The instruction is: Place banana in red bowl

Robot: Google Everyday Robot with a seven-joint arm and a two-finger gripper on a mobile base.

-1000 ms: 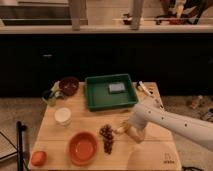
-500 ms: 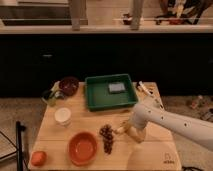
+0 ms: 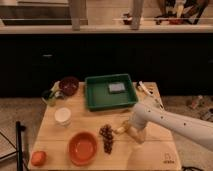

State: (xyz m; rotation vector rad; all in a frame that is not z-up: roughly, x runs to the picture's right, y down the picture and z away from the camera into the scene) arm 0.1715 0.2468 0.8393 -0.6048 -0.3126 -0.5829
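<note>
The banana [image 3: 120,129] is a small yellow shape on the wooden table, just right of the dark grape bunch [image 3: 107,138]. Only part of it shows, since the arm covers the rest. My gripper [image 3: 131,131] is at the end of the white arm that reaches in from the right, down at the banana. The red bowl [image 3: 83,148] sits at the front of the table, left of the grapes, with nothing in it.
A green tray [image 3: 111,91] holding a grey sponge [image 3: 116,88] stands at the back. A dark bowl [image 3: 69,85], a white cup [image 3: 63,116] and a green item [image 3: 50,96] are at the left. An orange fruit [image 3: 38,158] lies at the front left corner.
</note>
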